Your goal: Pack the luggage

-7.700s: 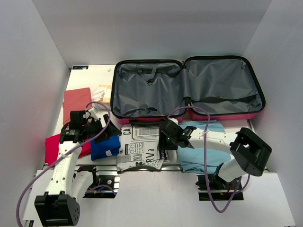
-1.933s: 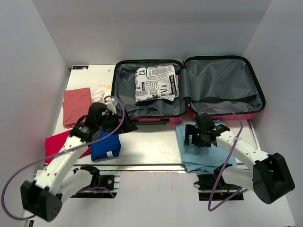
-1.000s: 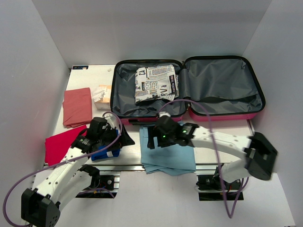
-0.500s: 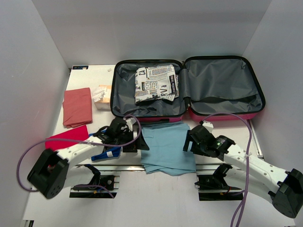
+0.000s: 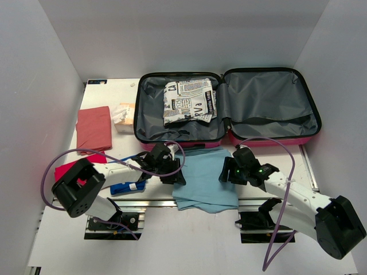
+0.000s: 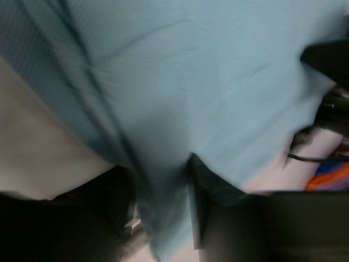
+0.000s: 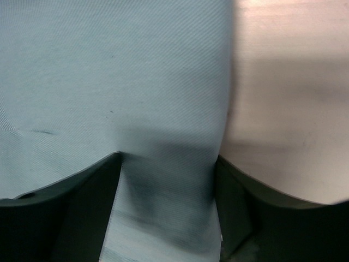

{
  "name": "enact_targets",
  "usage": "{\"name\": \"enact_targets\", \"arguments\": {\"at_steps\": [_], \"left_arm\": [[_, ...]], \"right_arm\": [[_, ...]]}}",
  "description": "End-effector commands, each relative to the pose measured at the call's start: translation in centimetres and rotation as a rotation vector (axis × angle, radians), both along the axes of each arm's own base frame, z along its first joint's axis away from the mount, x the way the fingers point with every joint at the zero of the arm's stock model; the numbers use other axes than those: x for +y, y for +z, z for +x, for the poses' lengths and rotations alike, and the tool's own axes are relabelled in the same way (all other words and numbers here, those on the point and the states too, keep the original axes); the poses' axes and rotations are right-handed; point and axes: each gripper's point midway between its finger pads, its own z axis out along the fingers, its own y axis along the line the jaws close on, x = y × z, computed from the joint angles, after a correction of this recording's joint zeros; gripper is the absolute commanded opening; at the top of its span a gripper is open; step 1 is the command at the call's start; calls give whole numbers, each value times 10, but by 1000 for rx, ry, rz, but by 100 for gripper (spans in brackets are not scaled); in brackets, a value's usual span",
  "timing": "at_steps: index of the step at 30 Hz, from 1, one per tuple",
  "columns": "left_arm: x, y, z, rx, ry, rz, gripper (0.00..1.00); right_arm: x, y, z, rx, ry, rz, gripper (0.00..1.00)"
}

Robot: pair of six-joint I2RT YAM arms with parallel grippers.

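The luggage (image 5: 269,140) lies open at the back of the table, grey lining up, with a newspaper-print cloth (image 5: 189,102) in its left half. A light blue cloth (image 5: 203,180) is spread flat in front of it. My left gripper (image 5: 175,175) sits at the cloth's left edge. In the left wrist view, the blue cloth (image 6: 207,82) is bunched between the jaws of my left gripper (image 6: 161,218). My right gripper (image 5: 225,172) is at the cloth's right edge. Its jaws stand apart astride the blue cloth's (image 7: 109,71) border, right gripper (image 7: 168,207) low over the table.
A dull red cloth (image 5: 93,127) and a small packet (image 5: 123,116) lie at the left back. A bright red cloth (image 5: 66,171) and a blue bundle (image 5: 129,187) lie at the left front. A metal rail (image 5: 155,201) runs along the table's near edge. White walls enclose the sides.
Both arms reached in to the blue cloth's two side edges. The jaws of the left gripper have narrowed onto the cloth, the right pair have widened.
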Motion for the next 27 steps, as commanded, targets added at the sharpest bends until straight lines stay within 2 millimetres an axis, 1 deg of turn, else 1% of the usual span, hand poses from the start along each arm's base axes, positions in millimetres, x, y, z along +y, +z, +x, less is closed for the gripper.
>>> {"name": "enact_targets", "arguments": {"at_steps": [1, 2, 3, 4, 5, 6, 7, 8, 9, 10, 11, 12, 13, 14, 15, 16, 17, 18, 19, 20, 21, 22, 23, 24, 25, 26, 27], "left_arm": [[4, -21, -5, 7, -10, 108, 44], [5, -22, -4, 7, -3, 123, 33], [8, -23, -4, 1, 1, 152, 25], [5, -19, -5, -8, -8, 149, 9], [0, -11, -2, -20, -7, 135, 3], [-3, 0, -4, -35, -18, 123, 0], [-6, 7, -7, -48, -36, 117, 0], [-15, 23, -3, -78, -47, 92, 0], [-13, 36, -5, -98, -51, 97, 0], [-17, 49, -8, -121, -72, 82, 0], [-27, 71, -5, -161, -82, 46, 0], [-27, 81, -7, -175, -94, 44, 0], [-31, 101, -8, -212, -108, 6, 0], [-36, 115, -10, -237, -126, -18, 0], [-43, 141, -4, -279, -127, -54, 0], [-48, 156, -4, -313, -141, -72, 0], [-51, 166, -5, -338, -163, -74, 0], [-58, 193, 2, -388, -155, -109, 0], [-59, 203, 10, -423, -138, -103, 0], [-62, 211, 12, -456, -153, -96, 0], [-66, 235, 19, -507, -147, -117, 0], [-65, 244, 31, -555, -110, -99, 0], [-66, 251, 39, -597, -98, -86, 0], [-64, 270, 52, -656, -49, -82, 0], [-59, 277, 65, -683, -2, -59, 0], [-51, 275, 82, -708, 48, 11, 0], [-48, 282, 89, -733, 70, 41, 0]], "right_arm": [[24, -5, -13, 41, 156, 104, 64], [25, -9, -16, 71, 167, 100, 56], [29, -8, -21, 94, 188, 115, 39], [32, -5, -21, 90, 216, 125, 32], [33, -1, -22, 88, 225, 130, 24], [37, 6, -22, 77, 243, 148, 12], [38, 13, -22, 61, 248, 159, 7], [38, 31, -17, 12, 245, 167, 0], [38, 43, -15, -12, 246, 174, 0], [38, 54, -15, -33, 256, 175, 0], [43, 86, -7, -114, 280, 207, 0], [41, 94, -14, -99, 301, 199, 0], [43, 107, -13, -113, 315, 208, 0], [51, 133, -10, -152, 345, 243, 0], [54, 142, -14, -148, 370, 251, 0], [58, 153, -13, -163, 383, 270, 0], [67, 174, -9, -198, 409, 304, 0], [73, 189, -4, -238, 425, 328, 0], [77, 200, 0, -265, 433, 336, 0], [79, 207, 10, -290, 418, 320, 0], [83, 234, 20, -365, 422, 326, 0], [85, 242, 32, -390, 402, 310, 0], [81, 250, 48, -438, 351, 273, 0], [82, 277, 60, -513, 330, 274, 0], [86, 279, 76, -525, 301, 254, 0], [81, 287, 92, -558, 238, 214, 0], [83, 297, 99, -573, 222, 214, 0]]}}
